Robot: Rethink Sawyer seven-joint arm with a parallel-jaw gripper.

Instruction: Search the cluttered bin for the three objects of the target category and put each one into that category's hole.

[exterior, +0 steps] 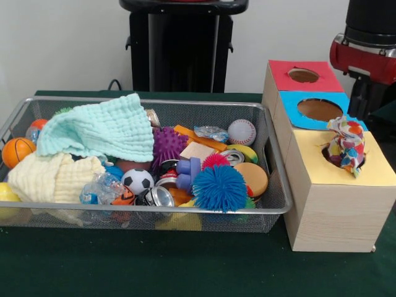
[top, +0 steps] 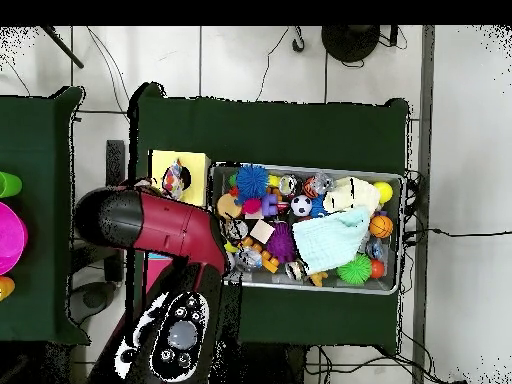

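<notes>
The gripper shows in the front view, its black fingers below the red and black arm (exterior: 365,55) at the top right corner, above the far boxes, but whether it is open or holding anything cannot be told. A blotched cloth piece (exterior: 346,145) sits in the yellow-surround hole (exterior: 343,158), bunched and standing above the rim, at the table's right edge. The wire basket (exterior: 185,213) fills the left and middle, with a mint cloth (exterior: 102,130) over a cream cloth (exterior: 52,176) at its left end.

In the overhead view the arm (top: 150,225) covers the boxes at the table's left edge; the cloth piece (top: 175,178) shows in the yellow square, just beside the basket (top: 310,288).
</notes>
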